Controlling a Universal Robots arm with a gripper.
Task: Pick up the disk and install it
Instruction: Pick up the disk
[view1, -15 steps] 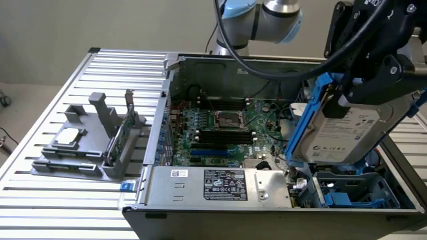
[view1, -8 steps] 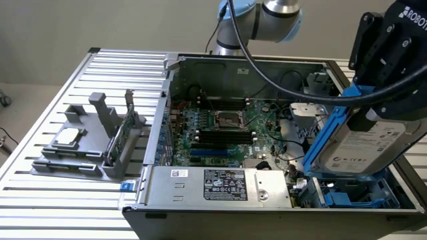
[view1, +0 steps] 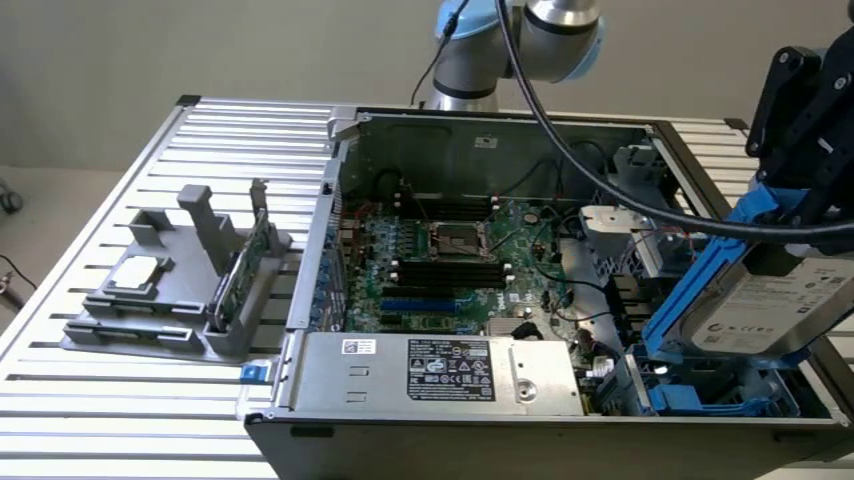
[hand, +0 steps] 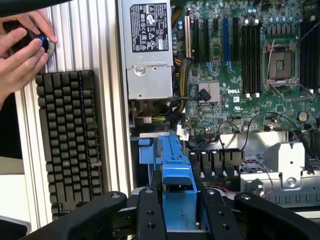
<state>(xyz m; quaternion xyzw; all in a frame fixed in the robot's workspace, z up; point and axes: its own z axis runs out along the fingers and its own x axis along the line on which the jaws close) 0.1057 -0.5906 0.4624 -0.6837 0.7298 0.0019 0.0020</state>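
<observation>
The disk (view1: 767, 305), its white label's print too small to read, hangs tilted in its blue carrier at four o'clock of the open computer case (view1: 344, 160), above the blue drive bay (view1: 694, 398). The claw (hand: 180, 220) grips the carrier's top. "DELL" is printed on the motherboard (hand: 232, 91), beside the labelled power supply (hand: 150, 50).

1 disk (view1: 774, 312), 1 kbd (hand: 70, 140), 1 PSU (view1: 447, 368)

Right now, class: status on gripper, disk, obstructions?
Gripper holding disk. Disk tilted above blue drive bay, not seated. Black cable hangs across case.
</observation>
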